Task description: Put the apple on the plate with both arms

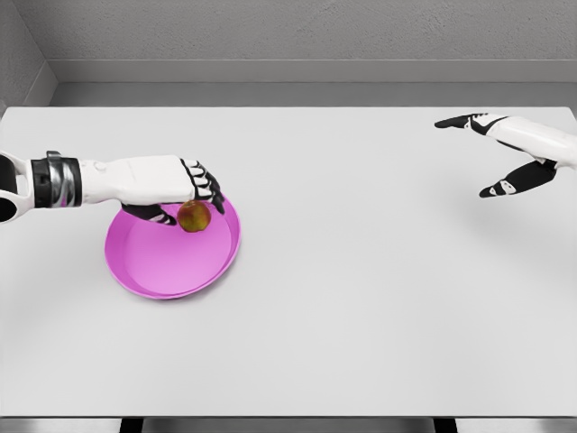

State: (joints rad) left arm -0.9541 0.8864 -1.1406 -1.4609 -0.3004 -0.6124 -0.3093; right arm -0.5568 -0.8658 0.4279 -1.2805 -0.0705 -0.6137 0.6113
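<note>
Left hand (185,185) fingers (209,188) clamped on apple (194,216), apple just under fingertips, above plate (144,262) far side. Lower gently, then release so no roll-off. Right hand (505,153) fingers apart, well away over bench (361,298).

White table (361,316), grey walls (270,32)

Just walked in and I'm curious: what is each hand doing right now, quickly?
Left hand: closed around the apple, over the pink plate.
Right hand: open, fingers spread, holding nothing, at the table's far right.
</note>
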